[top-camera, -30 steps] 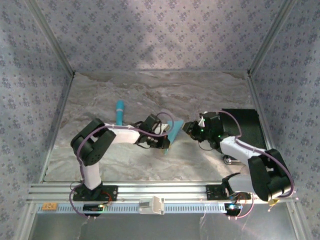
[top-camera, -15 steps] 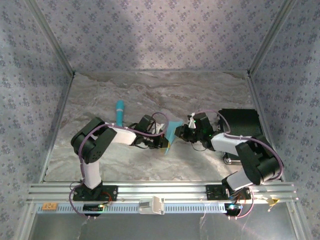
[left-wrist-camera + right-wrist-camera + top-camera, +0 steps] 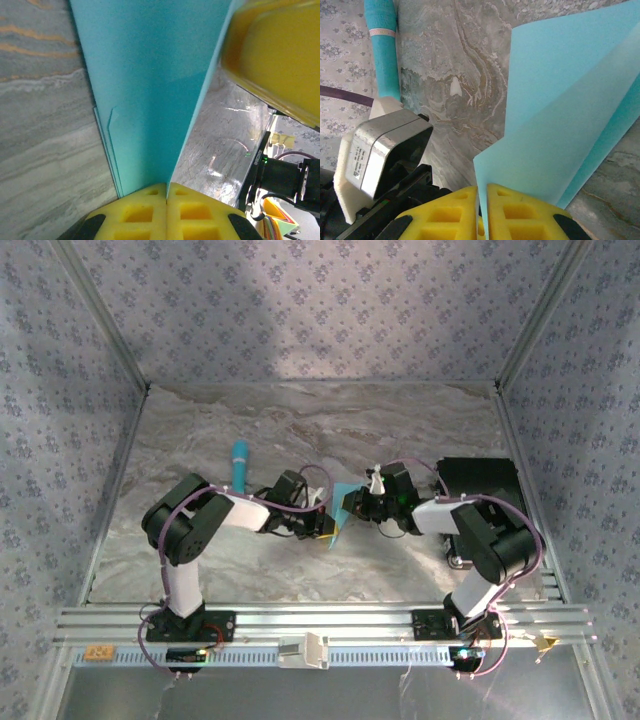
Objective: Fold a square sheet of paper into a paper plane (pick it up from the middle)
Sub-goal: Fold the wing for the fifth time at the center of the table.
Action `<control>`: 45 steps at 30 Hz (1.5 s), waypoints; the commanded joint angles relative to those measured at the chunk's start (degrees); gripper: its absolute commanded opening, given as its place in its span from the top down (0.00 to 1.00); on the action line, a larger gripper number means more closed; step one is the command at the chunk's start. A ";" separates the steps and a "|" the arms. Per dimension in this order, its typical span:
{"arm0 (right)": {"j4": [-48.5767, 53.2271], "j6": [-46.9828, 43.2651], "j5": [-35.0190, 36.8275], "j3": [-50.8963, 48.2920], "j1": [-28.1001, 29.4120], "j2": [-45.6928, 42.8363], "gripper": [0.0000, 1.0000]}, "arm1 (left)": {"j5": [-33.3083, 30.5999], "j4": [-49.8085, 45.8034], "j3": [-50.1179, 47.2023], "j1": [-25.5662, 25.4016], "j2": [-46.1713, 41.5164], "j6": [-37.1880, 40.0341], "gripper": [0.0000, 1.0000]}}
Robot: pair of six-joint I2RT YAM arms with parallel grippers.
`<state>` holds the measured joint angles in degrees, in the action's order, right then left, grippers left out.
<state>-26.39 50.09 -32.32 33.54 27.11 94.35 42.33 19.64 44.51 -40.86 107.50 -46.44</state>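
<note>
A marbled worktop (image 3: 420, 430) carries a slim turquoise stick (image 3: 240, 462) lying left of centre. To its right, the left hand (image 3: 166, 195) is clenched on the sheet of paper (image 3: 150, 90), with its yellow pads (image 3: 137, 215) pressed together on the folded edge. The light blue sheet is folded and held up between both hands at the worktop's middle. The right hand (image 3: 482, 195) pinches the sheet's other edge. At far right sits a black tray (image 3: 480, 490); what it holds cannot be made out.

Right hand (image 3: 482, 196): yellow pads pinched on the lower edge of the square sheet of paper (image 3: 560, 110), which is folded and fans up to the right. Turquoise stick (image 3: 381, 45) lies upper left on the marbled surface (image 3: 455, 70).
</note>
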 commanded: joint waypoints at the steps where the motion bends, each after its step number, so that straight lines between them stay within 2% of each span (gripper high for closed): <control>1: -1.42 0.01 -1.59 1.25 -0.78 1.17 0.87 | 0.56 -0.15 -1.09 0.65 1.69 -1.22 1.00; 16: -3.71 0.18 -4.84 1.86 -2.19 4.43 0.86 | -0.84 4.44 -3.82 1.68 2.00 -5.75 1.00; 45: -4.51 0.06 -6.80 4.43 -2.90 9.71 0.86 | -2.49 3.17 -4.26 2.28 3.15 -7.93 1.00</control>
<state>-30.72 50.09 -38.46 36.82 24.60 102.91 43.13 27.40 41.32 -39.68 108.14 -54.57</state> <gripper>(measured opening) 0.139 0.044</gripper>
